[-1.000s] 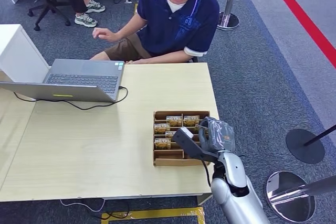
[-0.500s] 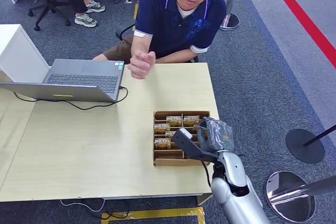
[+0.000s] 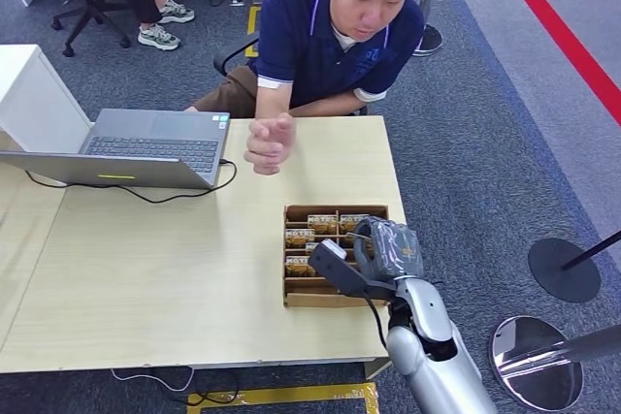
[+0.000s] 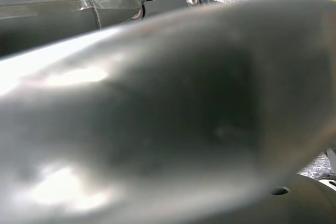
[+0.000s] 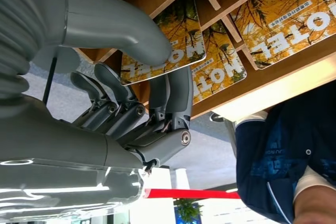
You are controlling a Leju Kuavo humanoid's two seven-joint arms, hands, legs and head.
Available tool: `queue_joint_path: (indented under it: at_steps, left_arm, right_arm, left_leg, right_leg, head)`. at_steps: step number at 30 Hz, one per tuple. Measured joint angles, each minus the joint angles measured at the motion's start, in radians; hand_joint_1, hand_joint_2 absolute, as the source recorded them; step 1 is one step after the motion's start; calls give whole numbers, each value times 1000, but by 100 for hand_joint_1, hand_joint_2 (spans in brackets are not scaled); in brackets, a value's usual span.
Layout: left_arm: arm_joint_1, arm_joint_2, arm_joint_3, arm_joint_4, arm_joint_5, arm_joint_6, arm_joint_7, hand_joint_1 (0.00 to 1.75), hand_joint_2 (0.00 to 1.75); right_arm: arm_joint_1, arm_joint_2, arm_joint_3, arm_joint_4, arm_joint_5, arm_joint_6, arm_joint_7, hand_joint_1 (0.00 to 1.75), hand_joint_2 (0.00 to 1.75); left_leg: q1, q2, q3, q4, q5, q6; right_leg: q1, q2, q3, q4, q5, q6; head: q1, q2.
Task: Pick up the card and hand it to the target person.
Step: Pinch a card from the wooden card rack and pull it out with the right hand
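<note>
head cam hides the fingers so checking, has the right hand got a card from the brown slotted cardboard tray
Observer: Yes, in the right wrist view the right hand pinches a yellow autumn-tree card, with the grey thumb on one face and the dark fingers on the other.
Operator: clear of the tray?
Observer: Cannot tell; the card lies over the tray.
Operator: any print on it
Observer: White letters reading HOTEL.

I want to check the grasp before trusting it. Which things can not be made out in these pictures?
- Left robot hand: the left wrist view is a blurred dark surface up close.
- Grasp: in the right wrist view the right robot hand pinches a card; in the head view the hand covers it.
- Right side of the card box: hidden by that hand, head view.
- Card print: too small, head view.
</note>
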Motion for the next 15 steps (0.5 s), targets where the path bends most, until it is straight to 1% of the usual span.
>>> queue_joint_path:
  at_steps: [9,15]
  left_arm:
    - [0,0,0,0,1,-2,-2,0,0]
    - [0,1,0,0,12,-5,-5,0,0]
  right_arm:
    - [-1,-3,9,-9,-7,-1,-8,159,175]
    - [-1,-27,29,-101,-23,-14,-13,159,175]
  left_leg:
    - [0,0,0,0,0,0]
    - [0,0,0,0,0,0]
  right_leg:
    - [0,0,0,0,0,0]
    - [0,0,0,0,0,0]
  head:
    - [0,0]
    - [0,0]
